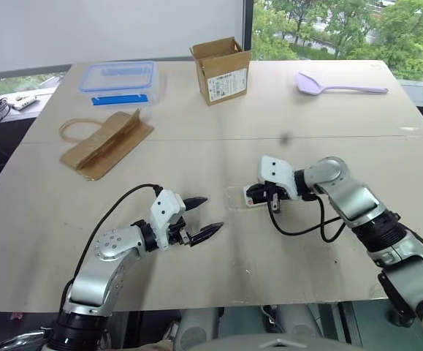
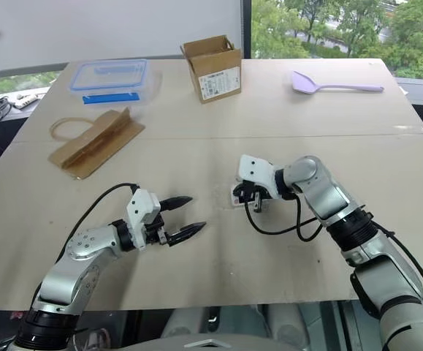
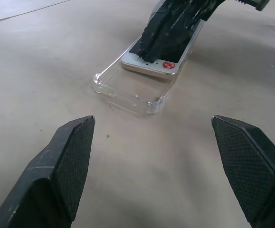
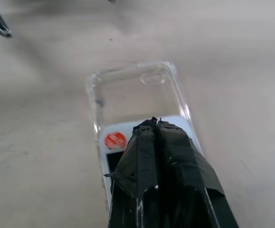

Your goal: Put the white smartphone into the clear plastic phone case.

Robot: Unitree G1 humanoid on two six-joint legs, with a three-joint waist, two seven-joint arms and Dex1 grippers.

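Risks first: we're pushing the phone along the case w/ the right gripper pinched shut, tips pressing on the screen, not gripping anything. The case is light and sits loose on the table, so it'll prob slide away from the push instead of taking the phone; nothing braces its open end. Tips could also skid off the glossy screen, or the phone could ride up over the case lip and jam skewed. Left gripper hovers near-left of the case, jaws wide, empty, well apart from it, so no backstop yet imo. Phone: white bezel, black screen, red round sticker at the end facing the empty part of the case. Looks partly in, roughly half of the case is bare; can't tell if the edges are seated under the lips. Case: clear shell, rounded corners, camera cutout at the empty end, lying flat open side up. Both sit mid-table, right of centre, under the right gripper. Box, container, spatula are far off, no interference.
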